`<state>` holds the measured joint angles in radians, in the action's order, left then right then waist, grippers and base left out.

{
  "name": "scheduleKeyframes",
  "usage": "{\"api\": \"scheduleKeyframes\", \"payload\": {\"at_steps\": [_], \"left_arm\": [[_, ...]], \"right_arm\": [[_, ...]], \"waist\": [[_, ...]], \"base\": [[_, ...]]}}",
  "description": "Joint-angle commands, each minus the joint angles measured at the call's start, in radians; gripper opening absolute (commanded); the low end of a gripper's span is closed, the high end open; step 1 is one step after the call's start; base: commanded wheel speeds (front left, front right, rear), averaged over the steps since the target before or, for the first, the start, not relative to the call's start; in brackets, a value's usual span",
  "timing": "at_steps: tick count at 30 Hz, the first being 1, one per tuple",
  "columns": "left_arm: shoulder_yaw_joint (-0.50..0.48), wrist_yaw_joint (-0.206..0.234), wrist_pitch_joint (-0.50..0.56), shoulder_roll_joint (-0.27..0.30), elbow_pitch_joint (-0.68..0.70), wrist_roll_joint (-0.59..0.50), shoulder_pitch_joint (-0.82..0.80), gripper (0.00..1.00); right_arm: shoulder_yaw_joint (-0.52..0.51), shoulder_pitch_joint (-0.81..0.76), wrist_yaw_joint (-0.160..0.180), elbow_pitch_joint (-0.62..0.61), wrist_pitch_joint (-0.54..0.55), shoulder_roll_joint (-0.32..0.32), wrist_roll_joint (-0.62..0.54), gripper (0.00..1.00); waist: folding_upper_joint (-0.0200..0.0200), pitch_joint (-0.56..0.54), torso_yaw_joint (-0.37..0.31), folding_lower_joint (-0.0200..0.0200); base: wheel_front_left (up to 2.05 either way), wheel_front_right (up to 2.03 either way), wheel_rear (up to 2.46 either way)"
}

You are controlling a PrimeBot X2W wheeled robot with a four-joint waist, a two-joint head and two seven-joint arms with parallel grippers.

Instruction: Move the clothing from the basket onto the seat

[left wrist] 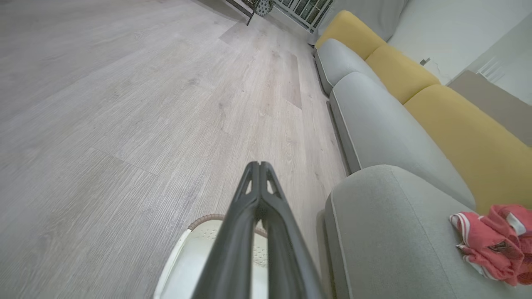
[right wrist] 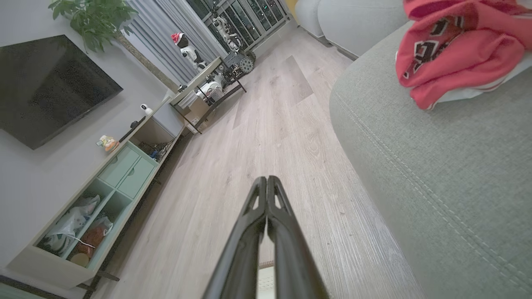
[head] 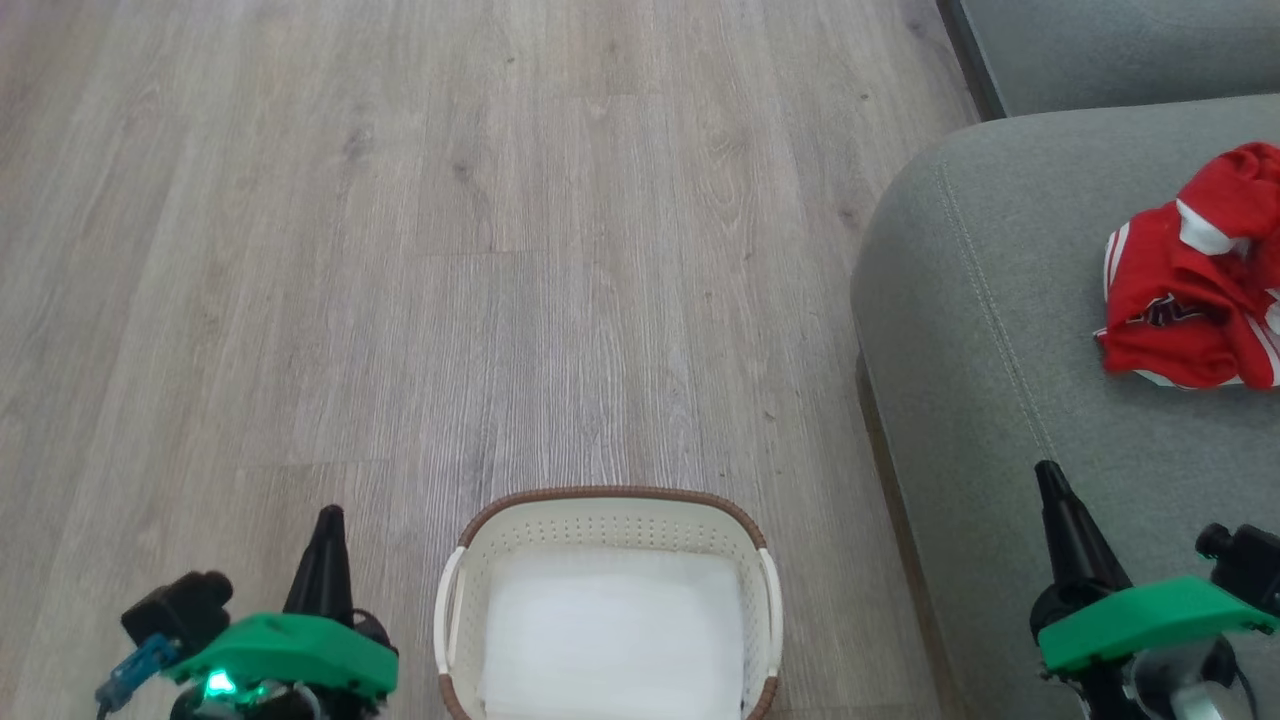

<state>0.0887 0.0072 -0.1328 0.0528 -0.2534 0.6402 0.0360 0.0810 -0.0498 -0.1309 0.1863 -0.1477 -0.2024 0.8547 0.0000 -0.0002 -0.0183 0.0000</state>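
Observation:
The red clothing (head: 1200, 280) with white trim and dark lettering lies crumpled on the grey-green seat (head: 1000, 330) at the right; it is also in the left wrist view (left wrist: 494, 243) and the right wrist view (right wrist: 453, 50). The cream basket (head: 608, 520) with its brown rim stands on the floor at bottom centre, holding just its flat white liner. My left gripper (head: 330, 515) is shut and holds nothing, left of the basket. My right gripper (head: 1047, 470) is shut and holds nothing, over the seat's front part, well short of the clothing.
Pale wood floor (head: 400, 250) stretches ahead and to the left. A second grey cushion (head: 1130, 50) sits beyond the seat, with yellow back cushions (left wrist: 465, 128) behind. A TV (right wrist: 50, 87), a low green cabinet (right wrist: 104, 191) and a side table (right wrist: 208, 83) line the far wall.

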Motion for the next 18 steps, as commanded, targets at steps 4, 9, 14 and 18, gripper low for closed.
{"api": "scheduleKeyframes", "payload": {"at_steps": [4, 9, 14, 18], "left_arm": [[-0.028, -0.015, 0.015, 0.001, 0.029, 0.061, -0.060, 0.00], [-0.038, -0.023, 0.029, 0.001, 0.027, 0.119, -0.065, 0.00], [-0.049, -0.031, 0.043, 0.001, 0.026, 0.176, -0.070, 0.00], [-0.058, -0.037, 0.055, 0.001, 0.025, 0.221, -0.075, 0.00]], "right_arm": [[-0.015, 0.058, 0.000, -0.023, 0.017, 0.000, 0.052, 0.00], [-0.025, 0.064, 0.000, -0.018, 0.032, 0.008, 0.097, 0.00], [-0.035, 0.070, 0.000, -0.013, 0.046, 0.017, 0.143, 0.00], [-0.043, 0.075, 0.000, -0.009, 0.057, 0.024, 0.179, 0.00]], "waist": [[0.0000, 0.000, 0.001, 0.0000], [0.0000, 0.000, 0.002, 0.0000], [0.0000, 0.001, 0.003, 0.0000], [0.0000, 0.001, 0.004, 0.0000]], "base": [[0.00, 0.00, 0.00], [0.00, 0.00, 0.00], [0.00, 0.00, 0.00], [0.00, 0.00, 0.00]]}}
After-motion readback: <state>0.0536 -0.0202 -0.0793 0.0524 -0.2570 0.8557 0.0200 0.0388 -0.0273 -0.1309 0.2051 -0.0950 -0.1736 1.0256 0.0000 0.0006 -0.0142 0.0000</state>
